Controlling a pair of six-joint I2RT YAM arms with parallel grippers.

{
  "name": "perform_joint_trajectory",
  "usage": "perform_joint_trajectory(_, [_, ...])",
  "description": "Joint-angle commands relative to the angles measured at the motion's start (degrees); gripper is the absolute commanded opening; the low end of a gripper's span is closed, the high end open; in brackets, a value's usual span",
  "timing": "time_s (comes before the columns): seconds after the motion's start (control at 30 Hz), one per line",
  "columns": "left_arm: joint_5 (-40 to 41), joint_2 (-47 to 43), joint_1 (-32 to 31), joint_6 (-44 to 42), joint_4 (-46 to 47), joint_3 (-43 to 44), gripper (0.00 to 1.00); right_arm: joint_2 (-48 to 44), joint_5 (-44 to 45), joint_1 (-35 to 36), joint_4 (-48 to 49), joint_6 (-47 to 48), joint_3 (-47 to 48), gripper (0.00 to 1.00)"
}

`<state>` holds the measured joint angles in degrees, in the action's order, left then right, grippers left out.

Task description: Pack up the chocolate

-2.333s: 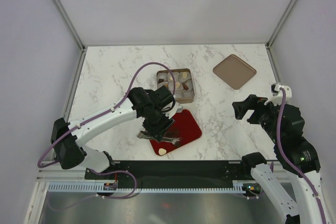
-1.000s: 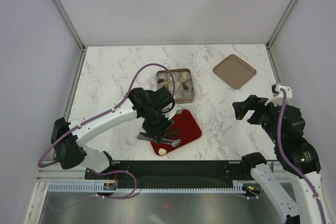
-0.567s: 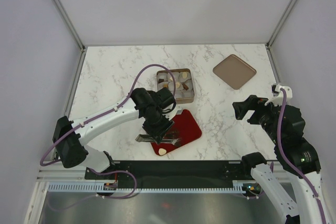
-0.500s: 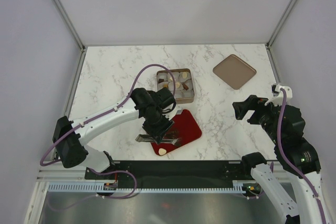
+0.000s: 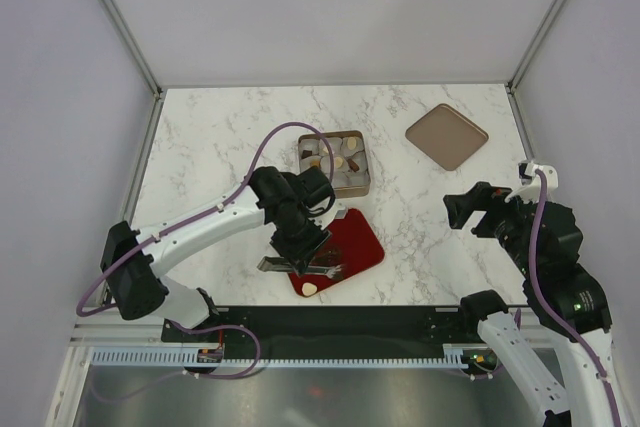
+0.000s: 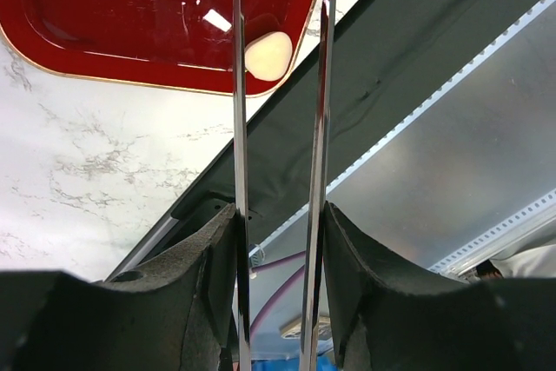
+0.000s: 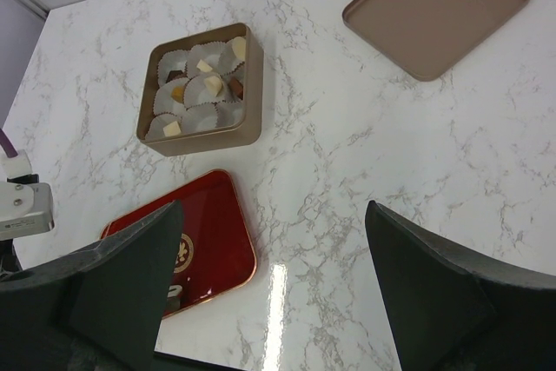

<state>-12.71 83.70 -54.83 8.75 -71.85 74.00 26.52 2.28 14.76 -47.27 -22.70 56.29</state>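
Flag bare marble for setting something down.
Free: the far-left marble between the side wall and the square bronze box of paper cups; the strip between that box and the flat brown square lid. Crowded: the glossy red tray, under the left gripper and its metal tongs.
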Motion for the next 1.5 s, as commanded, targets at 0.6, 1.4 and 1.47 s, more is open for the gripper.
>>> perform_joint_trajectory(0.6, [2.1,4.3,-0.4,1.8,-4.7,5.9,0.47,-0.6,1.1,0.0,0.8,0.8,0.9,0.95])
perform_joint_trajectory(1.4, [11.2,2.8,-0.4,4.3,-7.6,12.7,0.48,-1.1,1.0,0.0,0.6,0.3,0.6,0.95])
perform_joint_trajectory(1.47, [9.7,2.3,-0.4,4.2,-6.9,12.8,0.48,-1.0,0.9,0.0,0.5,0.4,0.5,0.95])
